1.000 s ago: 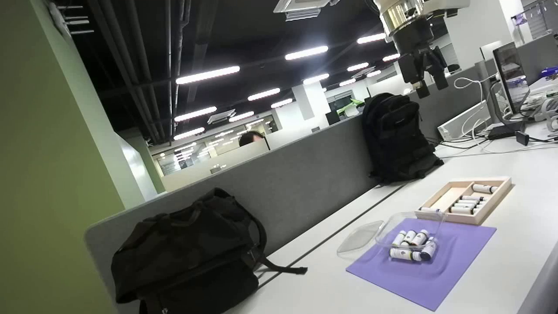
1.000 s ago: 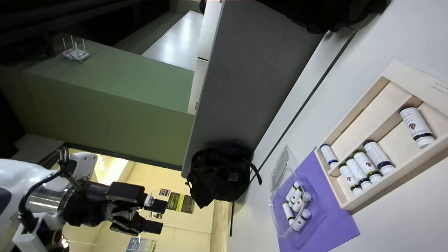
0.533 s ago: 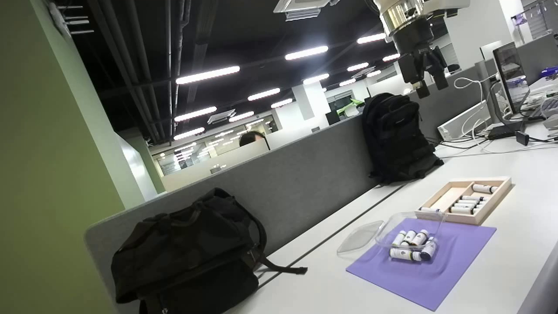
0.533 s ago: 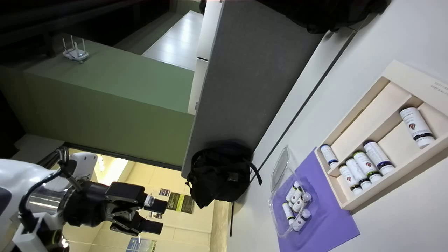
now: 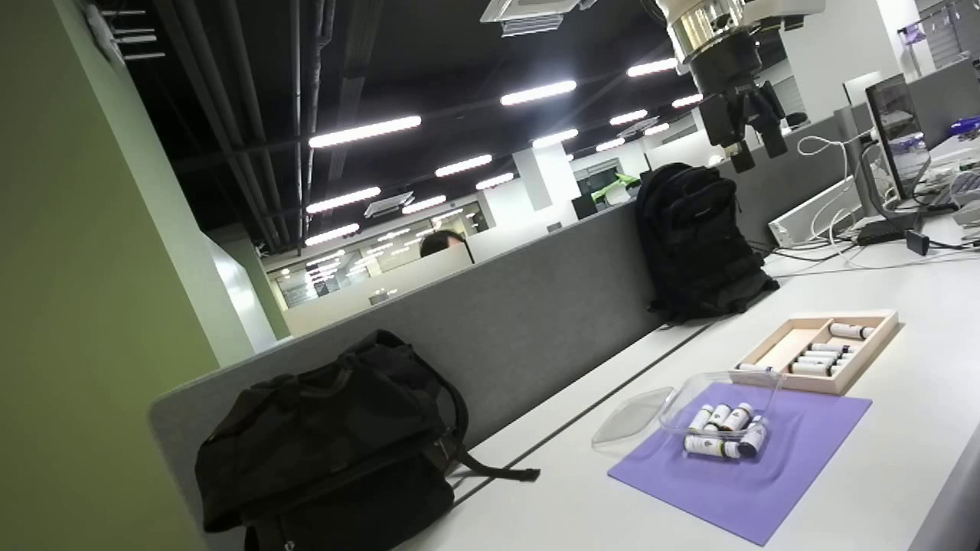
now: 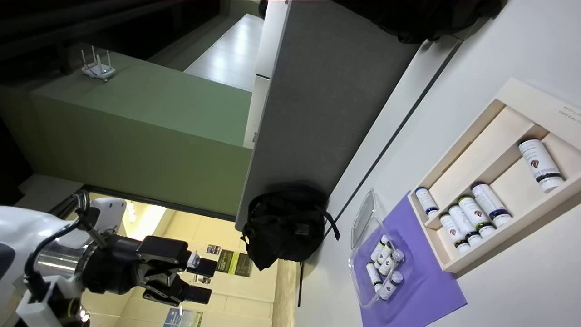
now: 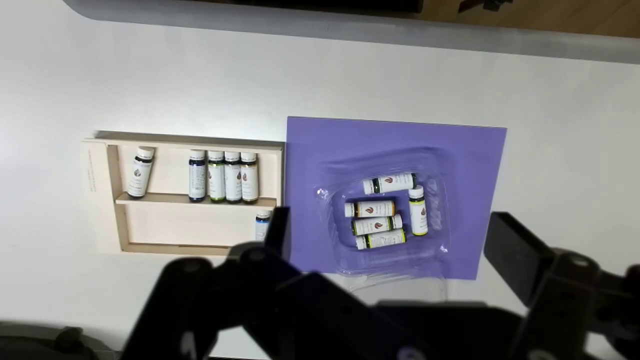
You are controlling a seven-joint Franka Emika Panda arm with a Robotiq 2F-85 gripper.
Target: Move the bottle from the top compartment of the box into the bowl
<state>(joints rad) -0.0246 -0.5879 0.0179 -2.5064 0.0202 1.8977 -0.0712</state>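
Across the wrist view, the fingers [image 7: 520, 257] stand spread; the box [image 7: 185, 222] has five bottles [image 7: 217, 180] in one compartment, a single bottle [image 7: 262, 227] in the other. In both exterior views, the bowl [image 5: 739, 390], holding other bottles [image 5: 712, 446], sits on a purple mat [image 5: 739, 497].

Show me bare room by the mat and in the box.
Wrist view: bare table between mat and grey edge; room in the box left of the blue-banded bottle. Crowded: the bowl, with five bottles, and the box's row of four.

White rounded arm [image 6: 29, 225], black cable [image 6: 30, 264], silver collar [image 6: 58, 262], black two-fingered hand [image 6: 201, 281].
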